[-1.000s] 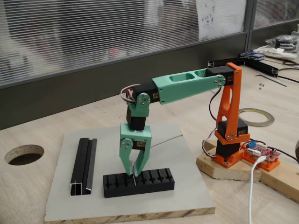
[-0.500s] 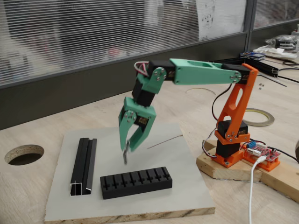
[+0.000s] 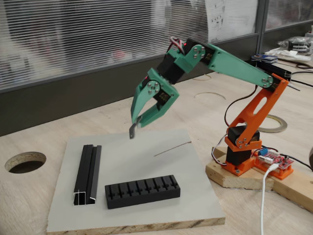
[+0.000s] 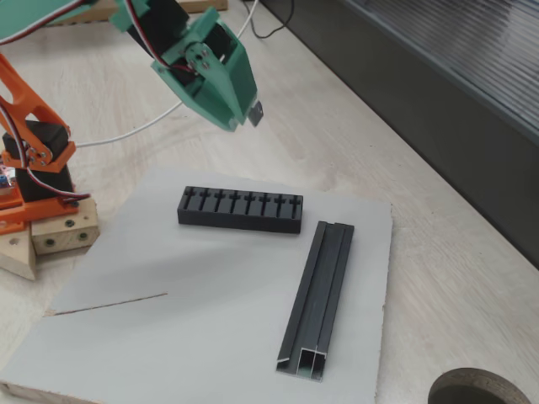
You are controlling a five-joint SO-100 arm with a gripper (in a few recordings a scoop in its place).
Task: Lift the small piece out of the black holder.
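Observation:
My green gripper (image 3: 137,120) (image 4: 244,116) hangs high above the grey board, shut on the small piece (image 3: 132,130) (image 4: 257,112), a thin grey metal strip that sticks out below the fingertips. The black holder (image 3: 143,191) (image 4: 240,209) lies flat on the board near its front edge in a fixed view, well below the gripper and clear of it. Its row of narrow slots faces up, and I see nothing standing in them.
A long black channel rail (image 3: 88,174) (image 4: 319,298) lies on the grey board (image 3: 161,166) (image 4: 194,311) beside the holder. A thin straight cut runs into the board from its edge further back. A round hole (image 3: 25,162) is cut in the wooden table. The orange arm base (image 3: 242,152) sits on a wooden block.
The gripper has risen from the holder's slots and swung up and back, carrying the small piece with it. The holder shifted slightly on the board as the piece came out.

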